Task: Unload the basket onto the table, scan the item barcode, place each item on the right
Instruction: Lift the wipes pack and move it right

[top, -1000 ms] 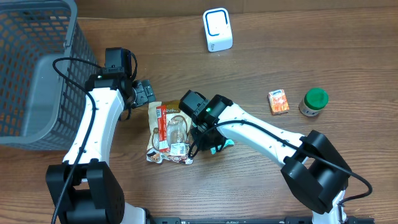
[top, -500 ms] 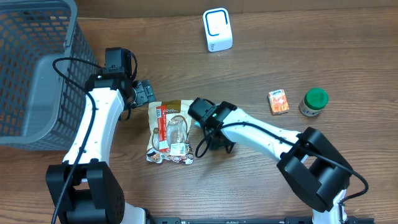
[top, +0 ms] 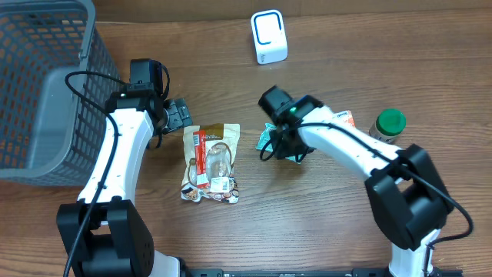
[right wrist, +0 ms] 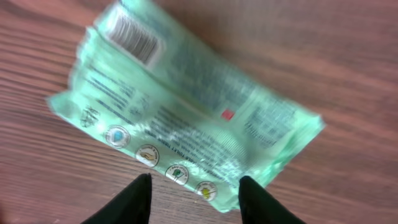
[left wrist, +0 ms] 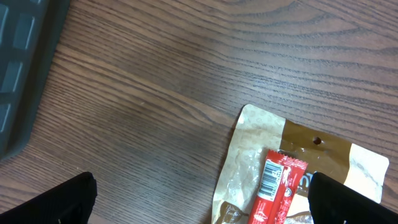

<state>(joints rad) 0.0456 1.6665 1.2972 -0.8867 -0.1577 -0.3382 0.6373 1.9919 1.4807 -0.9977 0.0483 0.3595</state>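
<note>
Your right gripper [right wrist: 194,186] hovers with its jaws partly apart over the green packet [right wrist: 186,118], which lies flat on the table [right wrist: 348,56] with its barcode [right wrist: 132,38] facing up; nothing is held. The packet sits between the brown snack pouch [top: 211,161] and the small orange box [top: 344,125], well apart from the white scanner [top: 269,37]. Your left gripper [left wrist: 202,186] stands wide open above the pouch's top edge, gripping nothing.

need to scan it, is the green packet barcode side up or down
Barcode side up: in the right wrist view the green packet shows its printed back, with the barcode near one corner, slightly blurred.
</note>
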